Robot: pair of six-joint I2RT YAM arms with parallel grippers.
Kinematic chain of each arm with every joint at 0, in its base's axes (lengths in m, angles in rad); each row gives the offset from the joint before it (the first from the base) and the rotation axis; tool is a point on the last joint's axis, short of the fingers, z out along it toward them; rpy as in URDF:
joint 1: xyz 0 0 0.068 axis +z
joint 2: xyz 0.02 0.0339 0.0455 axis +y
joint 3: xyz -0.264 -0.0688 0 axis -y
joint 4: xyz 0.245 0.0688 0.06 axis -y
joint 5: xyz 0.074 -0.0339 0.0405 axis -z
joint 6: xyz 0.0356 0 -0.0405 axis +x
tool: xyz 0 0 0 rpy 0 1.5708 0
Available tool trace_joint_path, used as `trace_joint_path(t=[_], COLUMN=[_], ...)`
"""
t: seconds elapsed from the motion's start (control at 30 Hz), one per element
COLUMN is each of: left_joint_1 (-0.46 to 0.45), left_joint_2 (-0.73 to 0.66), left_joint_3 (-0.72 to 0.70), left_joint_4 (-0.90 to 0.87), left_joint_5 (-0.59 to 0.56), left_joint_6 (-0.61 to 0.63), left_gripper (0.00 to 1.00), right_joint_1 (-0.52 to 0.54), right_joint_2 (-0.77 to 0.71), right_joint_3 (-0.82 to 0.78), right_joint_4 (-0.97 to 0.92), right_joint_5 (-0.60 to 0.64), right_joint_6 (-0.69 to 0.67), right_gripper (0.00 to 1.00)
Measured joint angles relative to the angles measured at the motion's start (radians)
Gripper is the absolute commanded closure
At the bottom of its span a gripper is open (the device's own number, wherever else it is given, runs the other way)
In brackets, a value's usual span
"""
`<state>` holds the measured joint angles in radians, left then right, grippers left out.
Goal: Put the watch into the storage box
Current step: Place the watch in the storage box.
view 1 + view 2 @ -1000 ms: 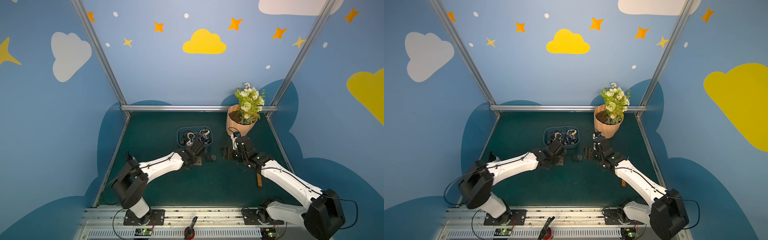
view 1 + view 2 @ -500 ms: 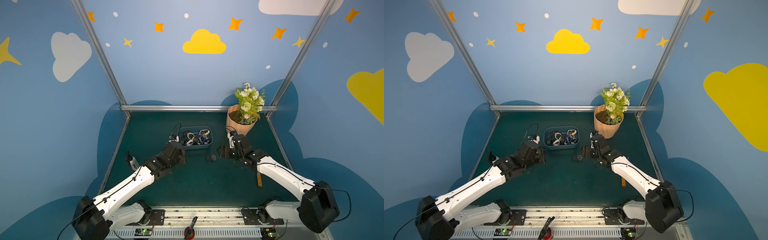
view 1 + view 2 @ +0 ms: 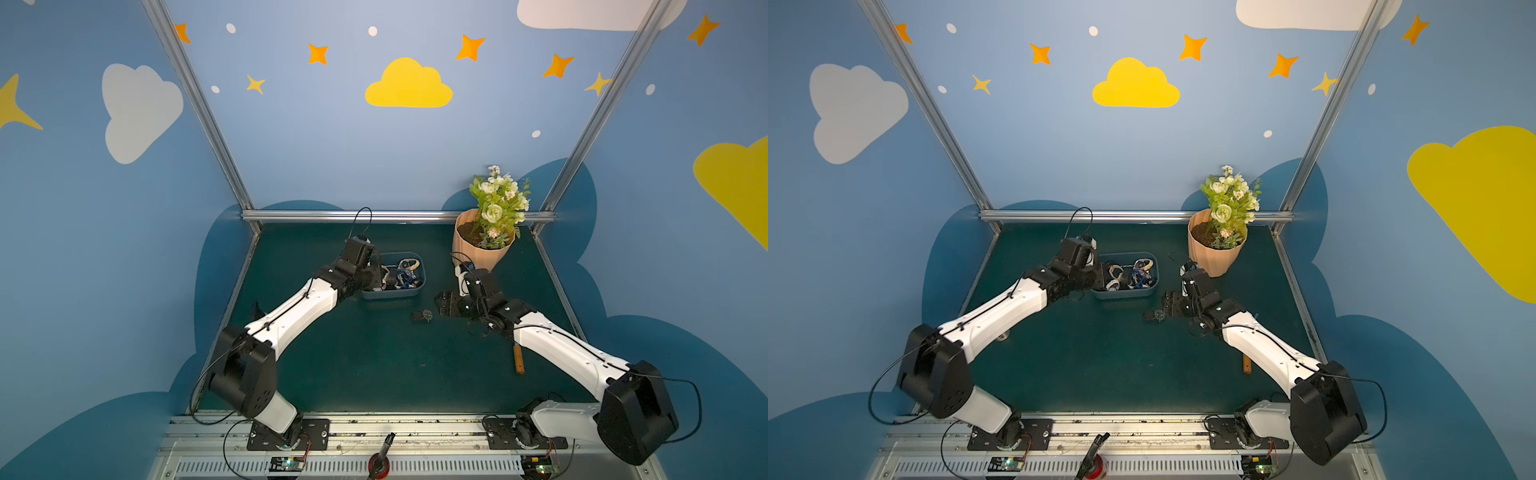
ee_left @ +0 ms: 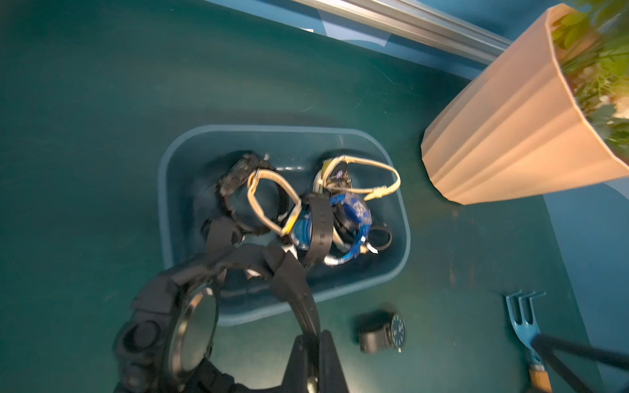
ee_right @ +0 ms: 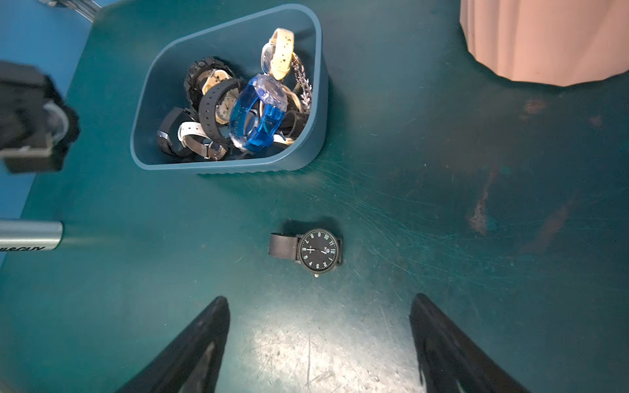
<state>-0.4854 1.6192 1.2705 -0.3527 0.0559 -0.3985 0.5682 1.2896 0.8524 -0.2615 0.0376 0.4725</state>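
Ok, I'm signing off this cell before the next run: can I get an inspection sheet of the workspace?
Surface: dark green mat, scuffed.
Job's things: storage box holds several watches; chunky black watch held at its edge; round black watch lies on the mat outside it.
Clutter: peach flowerpot with flowers; hand rake.
Jaws: left jaws shut on the chunky watch's strap; right jaws open, clear of the round watch.
Cables: black cables loop free off both arms.
Surroundings: blue walls with clouds and stars; metal frame.
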Motion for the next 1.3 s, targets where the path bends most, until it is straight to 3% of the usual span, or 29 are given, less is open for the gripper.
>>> trace_joint_path(t=[0.23, 0.47, 0.6, 0.67, 0.7, 0.73, 0.83, 0.97, 1.17, 1.3], left_joint_1=[0.037, 0.061, 0.067, 0.067, 0.067, 0.067, 0.067, 0.067, 0.063, 0.057], left_joint_2=[0.229, 0.364, 0.403, 0.405, 0.404, 0.4, 0.366, 0.261, 0.036, -0.184], left_joint_3=[0.173, 0.27, 0.283, 0.283, 0.283, 0.283, 0.271, 0.237, 0.161, -0.024], left_joint_4=[-0.014, -0.05, -0.061, -0.072, -0.076, -0.079, -0.08, -0.077, -0.04, 0.016], left_joint_5=[0.051, 0.079, 0.093, 0.097, 0.099, 0.101, 0.102, 0.117, 0.135, 0.122], left_joint_6=[0.022, 0.02, 0.018, 0.017, 0.016, 0.017, 0.007, -0.002, -0.006, -0.009], left_gripper=[0.96, 0.94, 0.79, 0.6, 0.42, 0.32, 0.14, 0.04, 0.0, 0.0], right_joint_1=[-0.005, -0.01, -0.013, -0.016, -0.018, -0.02, -0.026, -0.031, -0.032, -0.032], right_joint_2=[-0.001, -0.008, -0.009, -0.01, -0.011, -0.011, -0.013, -0.014, -0.015, -0.017], right_joint_3=[0.0, 0.0, 0.0, 0.0, 0.0, 0.0, 0.001, 0.015, 0.047, 0.048], right_joint_4=[-0.013, -0.018, -0.023, -0.027, -0.029, -0.032, -0.036, -0.043, -0.048, -0.05], right_joint_5=[0.014, 0.022, 0.023, 0.025, 0.027, 0.029, 0.033, 0.034, 0.037, 0.034], right_joint_6=[-0.005, -0.006, -0.006, -0.009, -0.009, -0.011, -0.019, -0.027, -0.033, -0.031], right_gripper=[0.16, 0.16, 0.16, 0.16, 0.16, 0.16, 0.16, 0.16, 0.16, 0.16])
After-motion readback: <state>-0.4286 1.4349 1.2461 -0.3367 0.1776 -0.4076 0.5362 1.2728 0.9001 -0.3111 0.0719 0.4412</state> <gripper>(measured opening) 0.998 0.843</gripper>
